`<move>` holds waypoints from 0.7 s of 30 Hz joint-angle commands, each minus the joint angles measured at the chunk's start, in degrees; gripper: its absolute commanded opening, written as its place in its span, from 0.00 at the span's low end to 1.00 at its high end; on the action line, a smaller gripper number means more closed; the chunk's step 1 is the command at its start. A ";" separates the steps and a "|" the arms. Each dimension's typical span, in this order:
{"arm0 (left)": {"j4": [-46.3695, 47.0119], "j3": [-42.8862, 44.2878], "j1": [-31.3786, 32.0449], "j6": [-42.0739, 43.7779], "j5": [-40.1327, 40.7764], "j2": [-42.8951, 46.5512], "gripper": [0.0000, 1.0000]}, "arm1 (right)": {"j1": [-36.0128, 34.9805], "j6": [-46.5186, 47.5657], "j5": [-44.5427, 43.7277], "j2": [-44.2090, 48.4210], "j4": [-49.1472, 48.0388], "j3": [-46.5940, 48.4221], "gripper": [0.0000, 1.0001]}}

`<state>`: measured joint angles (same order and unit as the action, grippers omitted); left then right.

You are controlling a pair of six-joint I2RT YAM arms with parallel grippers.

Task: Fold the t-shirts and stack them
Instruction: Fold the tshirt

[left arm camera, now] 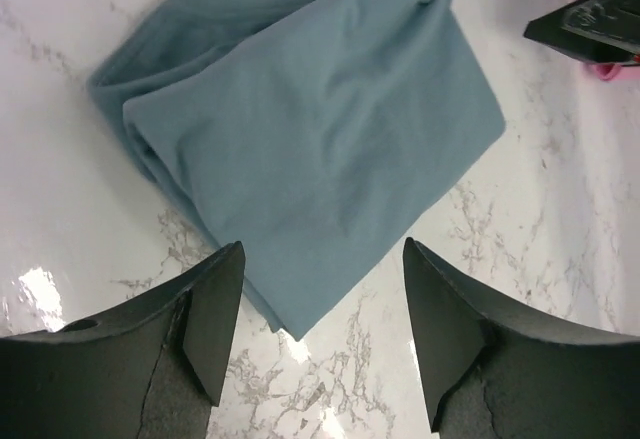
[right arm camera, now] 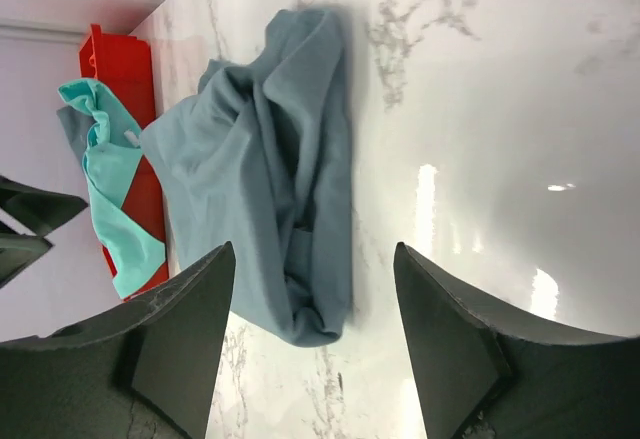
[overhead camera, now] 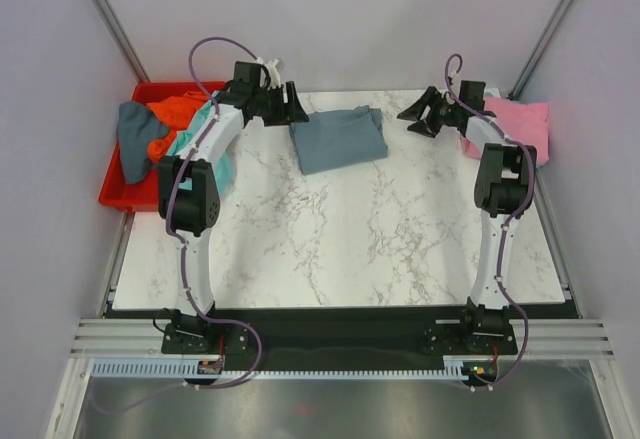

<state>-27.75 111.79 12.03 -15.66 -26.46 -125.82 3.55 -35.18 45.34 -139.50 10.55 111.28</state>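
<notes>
A slate blue-grey t-shirt (overhead camera: 338, 137) lies roughly folded on the marble table at the back centre; it also shows in the left wrist view (left arm camera: 310, 129) and the right wrist view (right arm camera: 265, 169). My left gripper (overhead camera: 297, 107) is open and empty just left of it, its jaws wide over one corner (left arm camera: 322, 309). My right gripper (overhead camera: 420, 119) is open and empty to its right (right arm camera: 315, 329). A pink t-shirt (overhead camera: 520, 124) lies at the back right. Teal (overhead camera: 205, 144), orange (overhead camera: 172, 117) and dark grey-blue shirts hang from the red bin.
The red plastic bin (overhead camera: 125, 194) stands on the table's left back corner. The right gripper's black tip (left arm camera: 590, 24) shows in the left wrist view. Grey walls close in both sides. The marble table (overhead camera: 350, 239) stretches toward the arm bases.
</notes>
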 commanded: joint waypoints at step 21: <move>0.15 9.59 5.55 9.95 0.97 -13.40 0.72 | -1.70 -6.74 9.50 -10.70 -8.70 -0.37 0.74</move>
<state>-28.42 120.42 18.02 -7.55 -26.94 -139.48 3.55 -42.33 56.23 -147.30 1.80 111.20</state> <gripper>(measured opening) 0.720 0.742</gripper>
